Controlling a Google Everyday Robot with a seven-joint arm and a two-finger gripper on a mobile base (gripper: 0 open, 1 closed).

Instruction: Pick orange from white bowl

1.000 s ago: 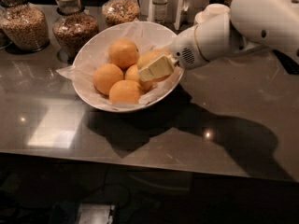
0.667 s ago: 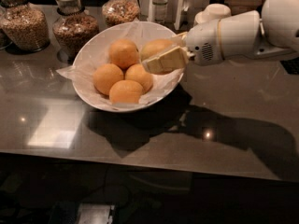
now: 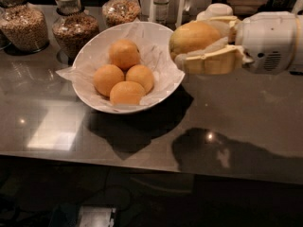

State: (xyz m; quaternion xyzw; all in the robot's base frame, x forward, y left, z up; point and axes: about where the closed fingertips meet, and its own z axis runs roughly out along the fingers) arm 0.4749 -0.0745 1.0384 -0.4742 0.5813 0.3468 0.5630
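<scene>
- The dark countertop (image 3: 246,112) carries everything here; its bare stretch lies under my load.
- My arm (image 3: 270,41) reaches in from the right, level with the bowl's rim, which keeps the wrist clear of the things at the back.
- The white bowl (image 3: 142,107) sits tilted toward the camera, and its crinkled paper lining (image 3: 151,41) cushions the fruit.
- Glass jars (image 3: 71,30) of grain stand behind the bowl, well apart from my reach.
- My gripper (image 3: 201,48) hangs in the air just right of the bowl's rim, fingers clamped from above and below on the fruit, spread only as wide as it is.
- The orange (image 3: 191,34) sits between those fingers, outside the bowl and touching nothing else; I judge the pick essentially made.
- Four smaller fruits (image 3: 124,74) rest clustered at the bowl's low side, where the slope gathers them.
</scene>
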